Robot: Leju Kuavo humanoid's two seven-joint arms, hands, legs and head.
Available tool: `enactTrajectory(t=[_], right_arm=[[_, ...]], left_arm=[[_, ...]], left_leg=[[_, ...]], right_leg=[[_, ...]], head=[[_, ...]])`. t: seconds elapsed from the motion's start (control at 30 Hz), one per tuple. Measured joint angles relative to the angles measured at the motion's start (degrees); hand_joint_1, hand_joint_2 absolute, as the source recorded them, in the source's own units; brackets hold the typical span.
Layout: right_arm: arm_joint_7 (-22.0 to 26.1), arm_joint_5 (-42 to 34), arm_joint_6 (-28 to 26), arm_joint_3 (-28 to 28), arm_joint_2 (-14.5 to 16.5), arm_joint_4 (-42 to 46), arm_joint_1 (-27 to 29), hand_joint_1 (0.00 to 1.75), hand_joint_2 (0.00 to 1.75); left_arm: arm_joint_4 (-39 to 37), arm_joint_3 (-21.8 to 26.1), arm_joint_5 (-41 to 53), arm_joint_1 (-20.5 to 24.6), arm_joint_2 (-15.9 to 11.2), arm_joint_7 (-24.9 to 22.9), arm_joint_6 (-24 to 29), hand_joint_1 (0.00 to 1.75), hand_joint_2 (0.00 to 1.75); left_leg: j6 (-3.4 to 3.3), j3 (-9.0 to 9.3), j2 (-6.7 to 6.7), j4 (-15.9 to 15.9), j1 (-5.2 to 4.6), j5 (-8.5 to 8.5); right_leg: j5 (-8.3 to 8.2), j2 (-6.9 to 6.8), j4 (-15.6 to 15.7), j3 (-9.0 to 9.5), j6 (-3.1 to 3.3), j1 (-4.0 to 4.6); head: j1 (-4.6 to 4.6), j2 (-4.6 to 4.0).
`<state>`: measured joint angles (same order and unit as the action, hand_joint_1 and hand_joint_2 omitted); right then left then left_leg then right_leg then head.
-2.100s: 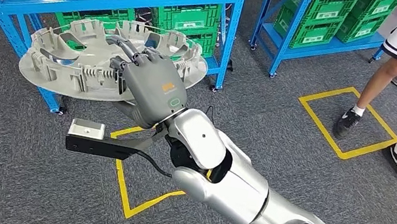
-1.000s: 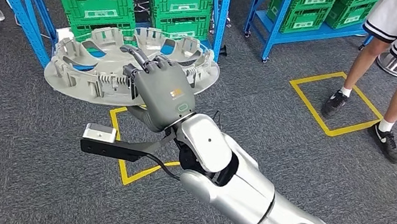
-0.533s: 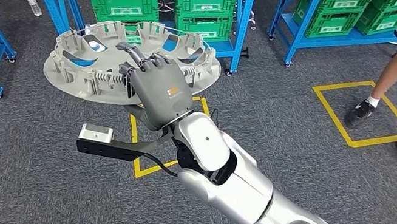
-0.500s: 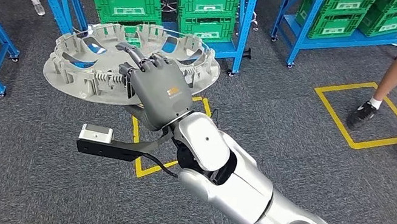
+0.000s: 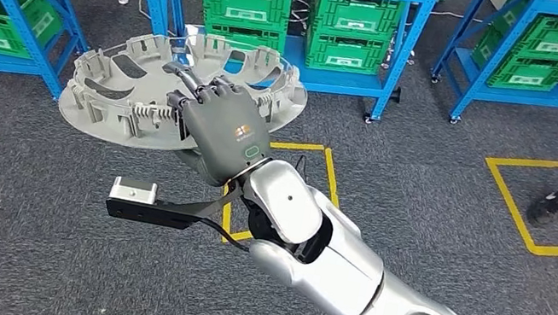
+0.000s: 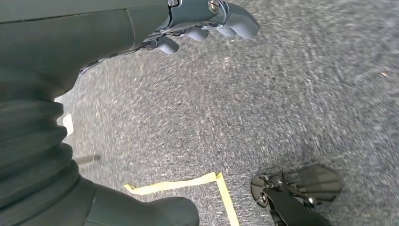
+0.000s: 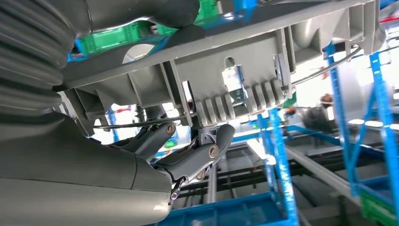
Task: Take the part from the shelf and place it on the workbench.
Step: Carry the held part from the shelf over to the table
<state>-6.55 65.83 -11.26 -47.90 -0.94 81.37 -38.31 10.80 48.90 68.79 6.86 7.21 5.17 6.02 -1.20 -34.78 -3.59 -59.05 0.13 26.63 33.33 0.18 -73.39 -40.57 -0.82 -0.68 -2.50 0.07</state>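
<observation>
Small orange logo on right hand (image 5: 220,130), grey part (image 5: 127,92) in grip.

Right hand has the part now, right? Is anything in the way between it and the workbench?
Yes, the right hand grips the grey part by its rim, held out over the carpet in front of the blue shelf. No workbench is visible in these views, so that path cannot be judged. Nothing touches the part besides the hand.

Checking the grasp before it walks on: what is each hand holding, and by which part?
The right hand grips the grey part by its near rim. The left hand holds nothing.
</observation>
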Motion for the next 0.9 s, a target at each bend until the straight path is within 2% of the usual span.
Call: enactTrajectory(t=[0.03, 0.07, 0.1, 0.13, 0.17, 0.2, 0.23, 0.27, 0.3, 0.37, 0.4, 0.43, 0.47, 0.5, 0.53, 0.57, 0.6, 0.63, 0.67, 0.73, 0.77, 0.8, 0.87, 0.9], right_arm=[[0.20, 0.09, 0.01, -0.07, 0.09, 0.00, 0.04, 1.75, 1.75], [0.45, 0.20, 0.01, -0.15, 0.23, -0.01, 0.07, 1.75, 1.75], [0.72, 0.33, -0.01, -0.24, 0.45, -0.02, 0.08, 1.75, 1.75], [0.94, 0.47, -0.04, -0.33, 0.70, -0.03, 0.10, 1.75, 1.75], [1.09, 0.62, -0.07, -0.41, 0.98, -0.04, 0.12, 1.75, 1.75], [1.19, 0.75, -0.09, -0.51, 1.30, -0.04, 0.12, 1.75, 1.75], [1.23, 0.87, -0.09, -0.63, 1.65, -0.04, 0.13, 1.75, 1.75], [1.25, 0.97, -0.08, -0.75, 2.01, -0.03, 0.13, 1.75, 1.75], [1.25, 1.07, -0.08, -0.86, 2.30, -0.02, 0.11, 1.75, 1.75], [1.24, 1.25, -0.09, -0.98, 2.56, 0.01, 0.14, 1.75, 1.75], [1.23, 1.32, -0.09, -1.02, 2.56, 0.02, 0.16, 1.75, 1.75], [1.23, 1.37, -0.09, -1.04, 2.56, 0.02, 0.21, 1.75, 1.75], [1.23, 1.40, -0.09, -1.07, 2.56, 0.02, 0.23, 1.75, 1.75], [1.22, 1.40, -0.08, -1.10, 2.56, 0.03, 0.23, 1.75, 1.75], [1.21, 1.40, -0.08, -1.13, 2.56, 0.08, 0.24, 1.75, 1.75], [1.16, 1.41, -0.07, -1.15, 2.56, 0.19, 0.24, 1.75, 1.75], [1.09, 1.46, -0.06, -1.16, 2.54, 0.35, 0.24, 1.75, 1.75], [1.01, 1.54, -0.06, -1.17, 2.51, 0.55, 0.25, 1.75, 1.75], [0.88, 1.66, -0.06, -1.18, 2.49, 0.74, 0.26, 1.75, 1.75], [0.58, 1.88, -0.04, -1.20, 2.44, 1.09, 0.30, 1.75, 1.75], [0.45, 1.96, -0.02, -1.21, 2.39, 1.27, 0.32, 1.75, 1.75], [0.34, 2.00, 0.01, -1.21, 2.33, 1.47, 0.37, 1.75, 1.75], [0.21, 2.04, 0.03, -1.21, 1.99, 1.79, 0.57, 1.75, 1.75], [0.15, 2.06, 0.03, -1.21, 1.69, 1.86, 0.75, 1.75, 1.75]], left_arm=[[0.00, 0.01, -0.30, -0.08, -0.01, 0.05, 0.15, 0.00, 1.75], [-0.01, 0.02, -0.62, -0.13, 0.00, 0.09, 0.30, 0.00, 1.75], [0.00, 0.03, -0.93, -0.16, -0.01, 0.13, 0.45, 0.00, 1.75], [0.00, 0.04, -1.17, -0.24, -0.01, 0.15, 0.58, 0.00, 1.75], [0.00, 0.04, -1.32, -0.41, 0.00, 0.21, 0.68, 0.00, 1.75], [0.00, 0.05, -1.43, -0.65, -0.02, 0.27, 0.80, 0.00, 1.75], [-0.01, 0.06, -1.50, -0.97, -0.09, 0.32, 0.96, 0.00, 1.75], [-0.01, 0.07, -1.53, -1.24, -0.09, 0.38, 1.16, 0.00, 1.75], [-0.02, 0.07, -1.56, -1.37, -0.09, 0.42, 1.40, 0.00, 1.75], [-0.02, 0.08, -1.58, -1.31, 0.03, 0.50, 1.79, 0.00, 1.75], [-0.02, 0.08, -1.58, -1.24, 0.07, 0.56, 1.90, 0.00, 1.75], [-0.03, 0.08, -1.57, -1.23, 0.11, 0.62, 1.93, 0.00, 1.75], [-0.03, 0.08, -1.56, -1.24, 0.15, 0.67, 1.95, 0.00, 1.75], [-0.02, 0.08, -1.53, -1.26, 0.16, 0.72, 1.96, 0.00, 1.75], [-0.01, 0.08, -1.50, -1.25, 0.16, 0.73, 1.96, 0.00, 1.75], [0.00, 0.08, -1.47, -1.17, 0.20, 0.74, 1.96, 0.00, 1.75], [0.02, 0.08, -1.46, -1.04, 0.28, 0.74, 1.95, 0.00, 1.75], [0.02, 0.08, -1.45, -0.92, 0.37, 0.74, 1.94, 0.00, 1.75], [0.02, 0.08, -1.45, -0.84, 0.45, 0.72, 1.93, 0.00, 1.75], [0.02, 0.08, -1.45, -0.89, 0.46, 0.59, 1.92, 0.00, 1.75], [0.02, 0.08, -1.45, -0.97, 0.46, 0.49, 1.92, 0.00, 1.75], [0.02, 0.09, -1.45, -1.02, 0.44, 0.40, 1.92, 0.00, 1.75], [0.03, 0.11, -1.41, -0.95, 0.44, 0.32, 1.92, 0.00, 1.75], [0.03, 0.12, -1.39, -0.88, 0.44, 0.31, 1.92, 0.00, 1.75]], left_leg=[[0.08, -0.09, -0.82, -0.19, 0.00, -0.02], [0.26, -0.29, -1.58, -0.38, -0.04, -0.05], [0.53, -0.54, -2.31, -0.54, -0.02, -0.13], [0.89, -0.83, -2.97, -0.59, 0.07, -0.26], [1.33, -1.11, -3.57, -0.52, 0.21, -0.45], [1.78, -1.29, -4.20, -0.35, 0.30, -0.67], [2.15, -1.43, -4.24, -0.28, 0.35, -0.78], [2.48, -1.72, -3.34, -0.67, 0.25, -0.49], [2.80, -2.43, -1.80, -2.07, 0.13, 0.41], [3.40, -5.27, 1.74, -8.15, 0.21, 3.74], [3.71, -7.02, 2.57, -11.93, 0.41, 5.39], [3.97, -8.24, 2.97, -14.65, 0.65, 6.27], [4.20, -8.50, 3.21, -15.49, 0.89, 6.12], [4.40, -7.57, 3.52, -14.01, 1.13, 4.98], [4.56, -5.58, 4.17, -10.55, 1.31, 3.19], [4.65, -3.35, 5.65, -6.39, 1.33, 1.77], [4.41, -1.53, 6.84, -3.02, 1.24, 0.72], [4.03, -0.48, 7.66, -0.91, 1.08, 0.23], [3.54, -0.26, 7.97, -0.16, 0.87, 0.23], [2.52, -0.55, 6.53, -0.18, 0.72, -0.06], [2.10, -0.59, 5.88, -0.08, 0.74, -0.22], [1.66, -0.61, 5.20, 0.03, 0.81, -0.39], [0.97, -0.76, 3.81, 0.13, 0.83, -0.66], [0.74, -0.90, 3.02, 0.11, 0.74, -0.75]], right_leg=[[-1.97, 0.76, 3.86, 2.10, 0.28, 0.02], [-3.36, 2.15, 7.84, 4.19, 0.56, -0.04], [-4.30, 3.30, 11.01, 5.76, 0.72, -0.08], [-4.62, 4.14, 12.88, 6.61, 0.84, -0.06], [-4.46, 4.31, 13.39, 6.73, 0.95, 0.02], [-4.65, 3.65, 13.61, 6.72, 1.12, 0.03], [-4.86, 2.92, 13.90, 6.84, 1.44, -0.06], [-5.08, 2.23, 14.26, 7.00, 1.82, -0.19], [-5.29, 1.41, 14.62, 7.16, 2.14, -0.38], [-5.42, -0.28, 14.89, 7.29, 2.48, -0.38], [-5.40, -1.21, 14.88, 7.27, 2.51, -0.35], [-5.36, -2.10, 14.87, 7.26, 2.51, -0.34], [-5.32, -2.97, 14.85, 7.26, 2.47, -0.36], [-5.25, -3.75, 14.81, 7.28, 2.37, -0.40], [-5.15, -4.46, 14.73, 7.33, 2.20, -0.45], [-5.00, -5.10, 14.59, 7.38, 1.93, -0.42], [-4.83, -5.66, 14.42, 7.39, 1.57, -0.30], [-4.75, -6.16, 14.30, 7.40, 1.18, -0.13], [-4.72, -6.64, 14.29, 7.43, 0.79, 0.05], [-4.68, -7.47, 14.40, 7.61, 0.04, 0.00], [-4.28, -6.81, 14.07, 7.59, -0.29, -0.20], [-3.29, -5.43, 12.81, 7.13, -0.51, -0.39], [0.20, -1.80, 6.73, 4.42, -0.59, -0.49], [1.98, -0.82, 2.72, 2.48, -0.50, -0.38]], head=[[-0.01, 0.00], [0.04, 0.00], [0.06, 0.00], [0.09, 0.00], [0.10, 0.00], [0.08, 0.00], [0.04, 0.00], [0.22, 0.00], [0.47, 0.00], [0.98, 0.00], [1.04, 0.00], [1.05, 0.00], [1.06, 0.00], [1.06, 0.00], [1.07, 0.00], [1.09, 0.00], [1.11, 0.00], [1.07, 0.00], [1.02, 0.00], [0.88, 0.00], [0.86, 0.00], [0.81, 0.00], [0.66, 0.00], [0.58, 0.00]])
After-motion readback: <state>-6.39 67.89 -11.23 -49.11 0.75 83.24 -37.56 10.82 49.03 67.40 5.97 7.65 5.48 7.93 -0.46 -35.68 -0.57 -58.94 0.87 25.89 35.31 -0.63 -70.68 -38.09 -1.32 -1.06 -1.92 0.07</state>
